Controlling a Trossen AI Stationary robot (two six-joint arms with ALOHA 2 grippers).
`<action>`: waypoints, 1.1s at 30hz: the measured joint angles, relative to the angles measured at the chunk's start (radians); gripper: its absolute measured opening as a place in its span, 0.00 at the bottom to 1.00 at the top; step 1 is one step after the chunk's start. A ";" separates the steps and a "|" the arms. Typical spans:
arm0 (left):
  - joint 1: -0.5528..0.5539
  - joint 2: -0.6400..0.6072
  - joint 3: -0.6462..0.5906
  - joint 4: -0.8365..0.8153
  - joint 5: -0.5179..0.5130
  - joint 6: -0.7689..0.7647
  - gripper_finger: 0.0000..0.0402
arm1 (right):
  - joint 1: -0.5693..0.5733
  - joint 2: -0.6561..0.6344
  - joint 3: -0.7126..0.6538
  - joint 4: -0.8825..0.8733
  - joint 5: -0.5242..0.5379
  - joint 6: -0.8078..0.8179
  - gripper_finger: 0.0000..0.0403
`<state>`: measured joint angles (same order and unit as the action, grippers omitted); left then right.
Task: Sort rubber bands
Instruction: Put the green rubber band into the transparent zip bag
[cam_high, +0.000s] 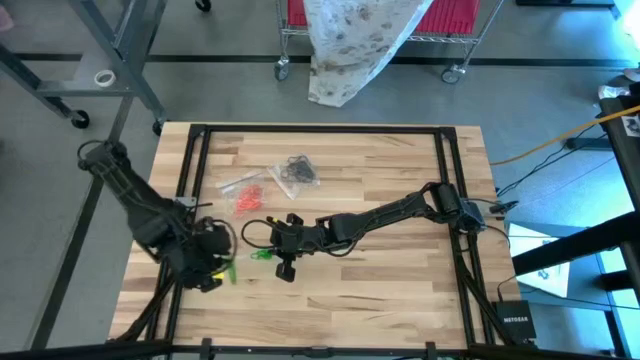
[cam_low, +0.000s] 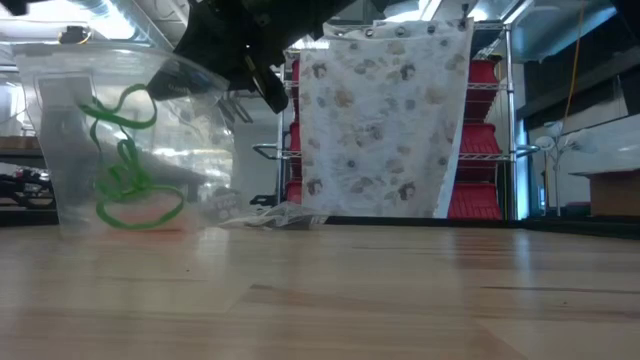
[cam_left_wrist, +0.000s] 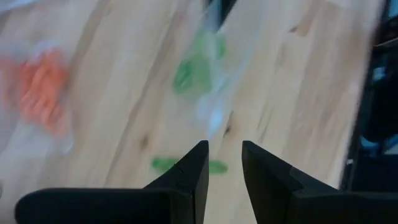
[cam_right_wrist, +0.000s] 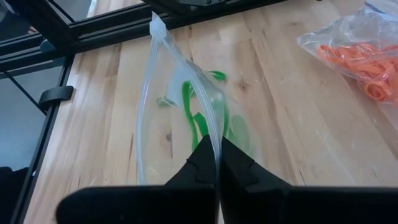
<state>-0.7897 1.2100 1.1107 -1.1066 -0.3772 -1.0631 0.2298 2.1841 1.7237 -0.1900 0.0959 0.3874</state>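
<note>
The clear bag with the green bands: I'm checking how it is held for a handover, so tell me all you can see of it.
The clear bag is thin see-through plastic with a zip strip along its mouth. The right end effector is shut on one edge, so it hangs upright and open, its bottom at the table. Inside lie several green bands, tangled loops. One more green band lies loose on the wood beside it. It sits at the table's front left, near the left end effector. A second bag, of orange bands, lies apart.
</note>
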 joint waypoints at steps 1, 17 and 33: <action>-0.023 -0.003 -0.001 -0.034 -0.012 -0.055 0.22 | 0.000 0.000 0.000 0.001 0.000 0.000 0.00; -0.140 -0.006 -0.377 0.148 0.097 -0.688 0.41 | 0.000 0.000 0.000 0.001 0.000 -0.023 0.00; -0.100 0.004 -0.632 0.457 0.130 -0.710 0.40 | 0.003 0.000 0.000 0.003 0.000 -0.027 0.00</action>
<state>-0.8894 1.2136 0.4787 -0.6494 -0.2472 -1.7731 0.2323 2.1841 1.7237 -0.1871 0.0959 0.3607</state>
